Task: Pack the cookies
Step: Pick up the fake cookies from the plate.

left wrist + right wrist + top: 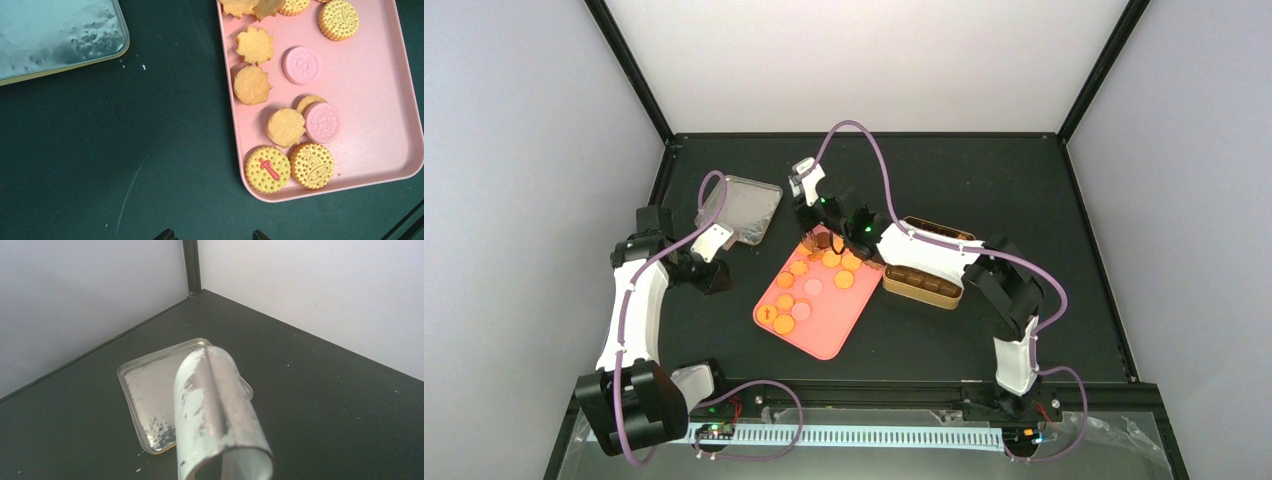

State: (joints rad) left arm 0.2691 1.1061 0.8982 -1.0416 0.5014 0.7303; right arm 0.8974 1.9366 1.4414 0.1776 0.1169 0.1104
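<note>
Several cookies lie on a pink tray, mostly orange-yellow with some pink. The left wrist view shows the tray with round yellow cookies, pink ones and flower-shaped ones. My left gripper is open and empty over the black table, left of the tray; only its fingertips show. My right gripper hangs over the tray's far end. A curved silvery sheet takes up the lower middle of its wrist view and hides its jaws.
A gold tin with brown compartment cups stands right of the tray, under the right arm. The silver tin lid lies at the back left, and shows in both wrist views. Black frame posts and white walls enclose the table.
</note>
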